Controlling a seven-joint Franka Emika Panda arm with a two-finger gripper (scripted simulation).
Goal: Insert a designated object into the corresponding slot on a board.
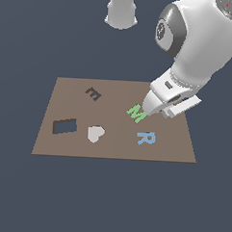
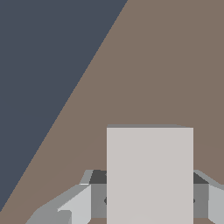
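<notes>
The light grey block (image 2: 149,175) stands between my fingers (image 2: 76,205) in the wrist view, with no gap on either side. In the exterior view my gripper (image 1: 150,109) is low over the brown board (image 1: 111,149), near its far edge on the exterior view's right, and mostly hides the block (image 1: 148,105). The jaws are closed on the block. The dark-rimmed rectangular slot (image 1: 65,126) with its bluish-grey inside lies far off, at the board's side on the exterior view's left.
A green M (image 1: 136,112) lies right beside the gripper. A blue R (image 1: 146,138) and a whitish heart (image 1: 95,133) lie nearer the front. A dark E-shaped cut-out (image 1: 93,93) is at the back. The arm's base (image 1: 122,10) stands behind the board.
</notes>
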